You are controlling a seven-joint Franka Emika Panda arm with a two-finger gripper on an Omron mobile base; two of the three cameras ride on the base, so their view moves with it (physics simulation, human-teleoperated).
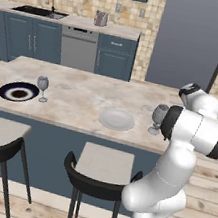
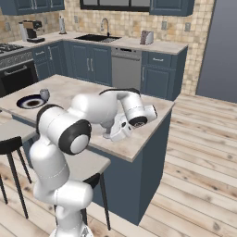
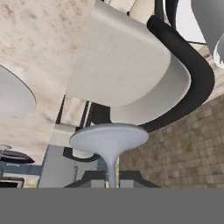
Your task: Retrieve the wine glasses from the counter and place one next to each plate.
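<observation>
Wine glass, clear greyish with rounded bowl, thin stem and flat round foot: in the left base view it is held in the gripper above the island's right end, just right of the plain pale grey-white round plate, partly behind the white arm's elbow. A 2nd like glass stands just beside the dark blue-black plate with white ring round a dark centre. Beige veined marble island top carries both plates and the 2nd glass.

Right base view: the arm folds down over the island's near right corner and hides the grip and part of the near glass; the dark plate and far glass show at far left.

Hand view: the two-finger gripper is clamped on the thin stem, round foot just beyond the tips, pale plate edge at left, grey-cushioned stool behind.

Handling judgement: light, rigid, slick, breakable; the stem is the sensible hold, kept upright, with little squeeze.
</observation>
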